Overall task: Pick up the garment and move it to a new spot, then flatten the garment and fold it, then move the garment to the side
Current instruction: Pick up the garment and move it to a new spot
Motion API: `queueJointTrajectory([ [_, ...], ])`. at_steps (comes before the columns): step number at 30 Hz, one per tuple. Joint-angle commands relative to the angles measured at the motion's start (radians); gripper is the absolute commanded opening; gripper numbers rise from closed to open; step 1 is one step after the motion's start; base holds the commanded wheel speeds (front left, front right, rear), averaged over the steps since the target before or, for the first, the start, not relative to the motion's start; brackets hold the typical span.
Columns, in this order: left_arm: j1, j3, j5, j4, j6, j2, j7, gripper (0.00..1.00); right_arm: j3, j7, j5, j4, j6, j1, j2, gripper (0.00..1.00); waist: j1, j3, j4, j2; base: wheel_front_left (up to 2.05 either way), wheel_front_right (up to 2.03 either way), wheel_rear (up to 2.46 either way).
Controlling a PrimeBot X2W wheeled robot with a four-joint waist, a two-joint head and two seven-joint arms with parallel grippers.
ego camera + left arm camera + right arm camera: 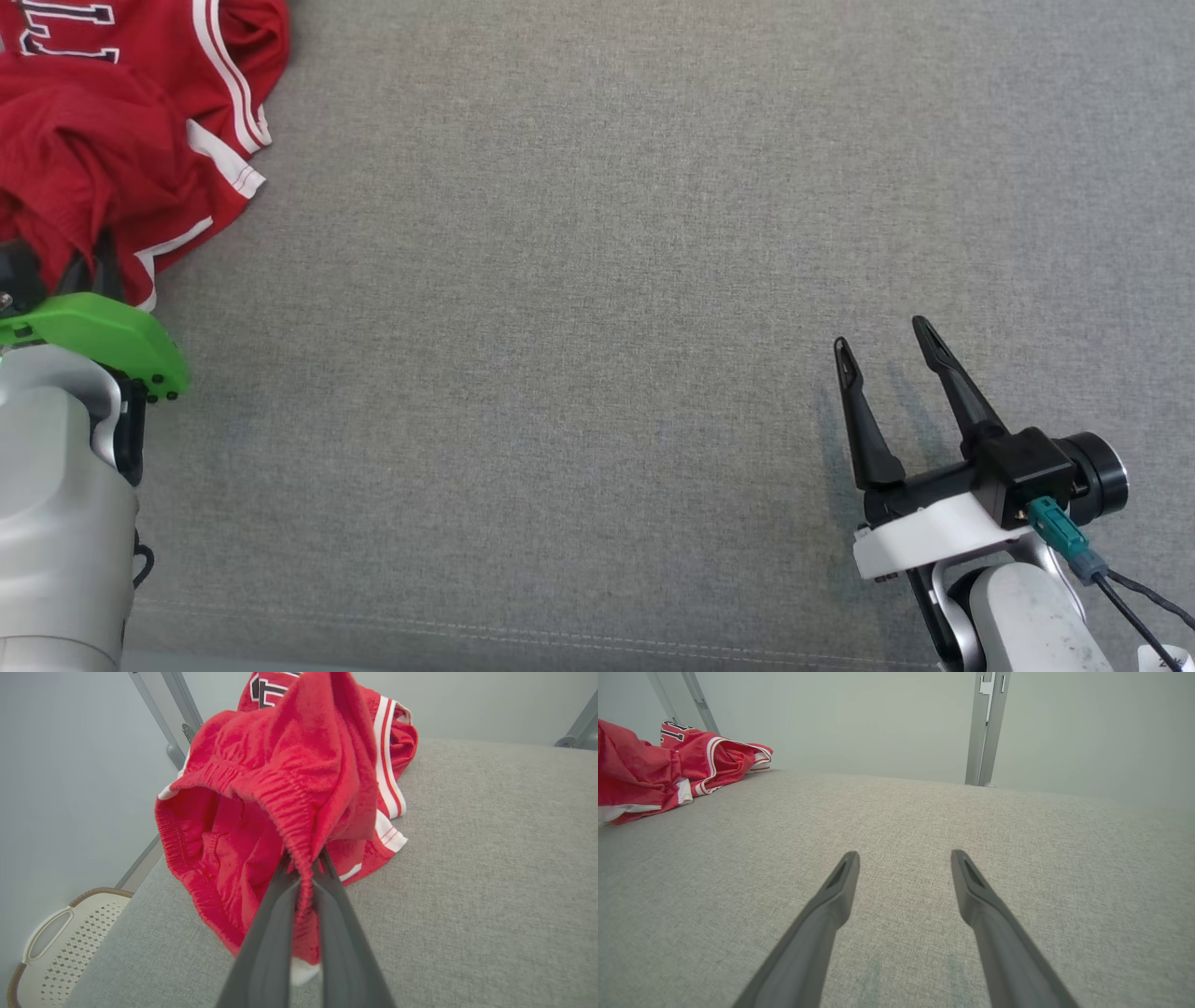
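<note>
- The left gripper (306, 868) is pinching the elastic waistband of the crumpled red cloth garment with white stripes (280, 765), probably ready for lifting.
- The garment is lying bunched at the far left of the grey woven surface (597, 280).
- The right gripper (882, 338) is waiting spread and empty, well apart.

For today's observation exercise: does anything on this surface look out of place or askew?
The red garment lies crumpled at the far left of the grey surface, its waistband pinched in the left pincer.
</note>
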State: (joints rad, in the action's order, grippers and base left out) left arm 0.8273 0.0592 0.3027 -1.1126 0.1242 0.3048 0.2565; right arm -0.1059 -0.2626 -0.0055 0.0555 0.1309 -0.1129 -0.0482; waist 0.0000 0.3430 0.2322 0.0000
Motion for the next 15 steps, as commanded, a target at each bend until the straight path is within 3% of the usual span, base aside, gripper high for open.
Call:
queueJointTrajectory([
  [1,0.021,0.008,-0.008,0.020,0.003,0.012,0.007,0.00,0.000,-0.004,0.010,0.003,0.000,0.005,-0.004,1.00,0.0000,-0.032,0.006,0.0000,0.00,0.00,0.00],
  [15,0.049,0.217,0.025,0.328,0.006,0.017,-0.026,0.00,0.010,-0.004,0.095,0.024,0.000,0.068,-0.004,1.00,0.0000,-0.217,-0.039,0.0000,0.00,0.00,0.00],
])
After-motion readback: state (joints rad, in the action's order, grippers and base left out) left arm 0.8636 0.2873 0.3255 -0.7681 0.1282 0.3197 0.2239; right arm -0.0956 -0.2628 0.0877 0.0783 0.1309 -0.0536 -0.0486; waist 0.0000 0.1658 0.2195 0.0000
